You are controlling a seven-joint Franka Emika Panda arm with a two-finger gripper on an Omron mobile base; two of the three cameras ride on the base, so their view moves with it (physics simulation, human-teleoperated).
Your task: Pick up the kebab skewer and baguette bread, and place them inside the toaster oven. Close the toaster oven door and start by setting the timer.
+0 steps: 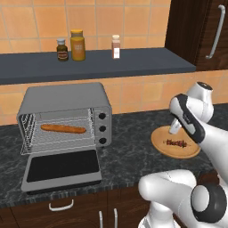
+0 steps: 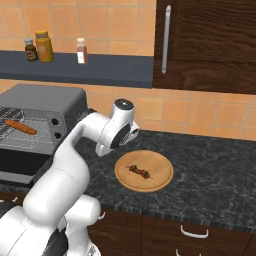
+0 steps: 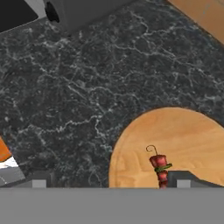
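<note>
Above the wooden plate (image 2: 160, 182), gripper (image 3: 109, 183) spread wide, empty. Skewer (image 2: 139, 172) sits near centre (thin, light); an off-line pinch could roll it.

The dark marbled counter (image 1: 129, 151) carries the toaster oven (image 1: 67, 116) toward its left end and a round wooden plate (image 1: 189, 151) near its front edge, well apart. The shelf (image 1: 98, 64) above holds 3 bottles (image 1: 77, 45).
</note>
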